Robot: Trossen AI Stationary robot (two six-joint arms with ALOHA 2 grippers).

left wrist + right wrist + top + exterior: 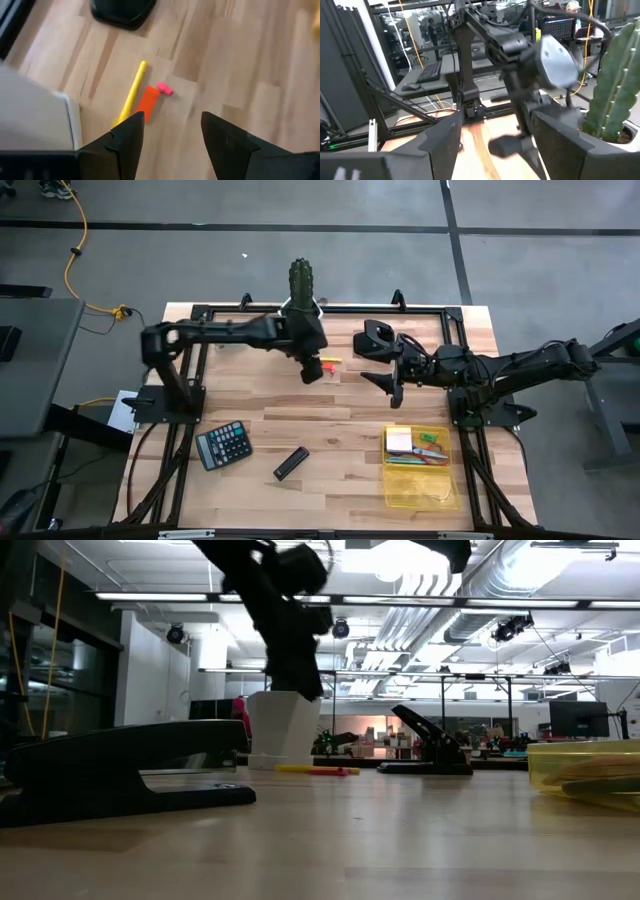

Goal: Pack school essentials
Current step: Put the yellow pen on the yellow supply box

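Note:
A yellow pen, an orange-red marker and a small pink piece lie flat on the wood near the white plant pot; they also show in the high view. My left gripper is open and empty, hovering above them; it also shows in the high view. My right gripper is open and empty, held over the table right of centre. A yellow bin at the near right holds a sticky-note pad, red-handled scissors and pens.
A cactus stands in the white pot at the far edge. A black hole punch sits at the far right. A black calculator and a black stapler lie at the near left. Bare wood lies mid-table.

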